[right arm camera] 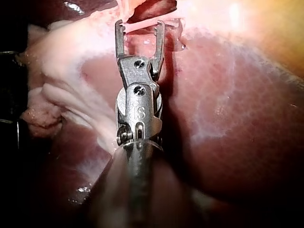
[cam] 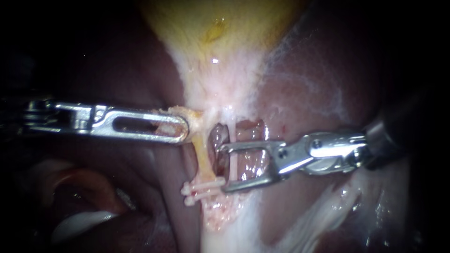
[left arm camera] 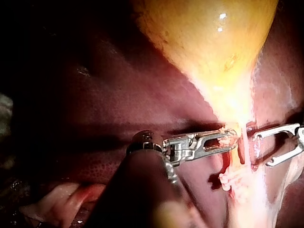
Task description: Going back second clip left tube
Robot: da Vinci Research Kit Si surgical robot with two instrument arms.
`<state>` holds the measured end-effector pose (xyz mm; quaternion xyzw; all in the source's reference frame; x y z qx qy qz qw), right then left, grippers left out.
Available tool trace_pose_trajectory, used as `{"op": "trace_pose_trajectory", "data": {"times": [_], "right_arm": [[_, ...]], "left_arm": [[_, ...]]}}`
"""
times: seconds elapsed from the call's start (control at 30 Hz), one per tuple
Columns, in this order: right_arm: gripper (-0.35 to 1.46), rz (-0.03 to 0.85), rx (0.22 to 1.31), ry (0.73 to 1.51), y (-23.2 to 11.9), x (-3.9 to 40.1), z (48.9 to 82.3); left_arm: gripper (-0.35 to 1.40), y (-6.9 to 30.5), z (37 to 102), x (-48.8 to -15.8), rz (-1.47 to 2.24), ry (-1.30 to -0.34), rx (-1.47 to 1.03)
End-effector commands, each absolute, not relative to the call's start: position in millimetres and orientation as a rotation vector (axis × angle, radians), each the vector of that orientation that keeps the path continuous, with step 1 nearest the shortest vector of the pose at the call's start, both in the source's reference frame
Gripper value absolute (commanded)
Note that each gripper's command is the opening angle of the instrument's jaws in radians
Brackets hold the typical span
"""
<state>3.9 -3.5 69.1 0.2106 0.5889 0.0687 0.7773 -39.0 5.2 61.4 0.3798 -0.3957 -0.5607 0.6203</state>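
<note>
Here, clip on tube, beside right instrument

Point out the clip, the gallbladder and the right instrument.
clip (cam: 204, 186): endoscope view, middle of its white bar.
gallbladder (cam: 220, 28): endoscope view, its yellow wall.
right instrument (cam: 225, 168): endoscope view, midway between its open jaw tips.

Darkness is filling every edge, hiding whatever room lies beyond. A bright light is falling on the middle and glistening on the wet liver.
</note>
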Motion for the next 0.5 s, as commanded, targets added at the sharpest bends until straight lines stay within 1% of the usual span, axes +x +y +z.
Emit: {"op": "trace_pose_trajectory", "data": {"times": [0.03,0.23,0.5], "right_arm": [[0.50,0.149,0.448,1.273,-3.2,3.2,68.8],[0.50,0.138,0.408,1.270,-1.0,-0.1,66.9],[0.50,0.135,0.407,1.271,-0.8,-0.7,66.5]], "left_arm": [[-0.35,5.3,61.4,-39.0,-1.289,-0.910,0.874],[-0.35,5.4,61.6,-39.0,-1.288,-0.910,0.874],[-0.35,5.5,63.0,-39.5,-1.290,-0.913,0.865]]}}
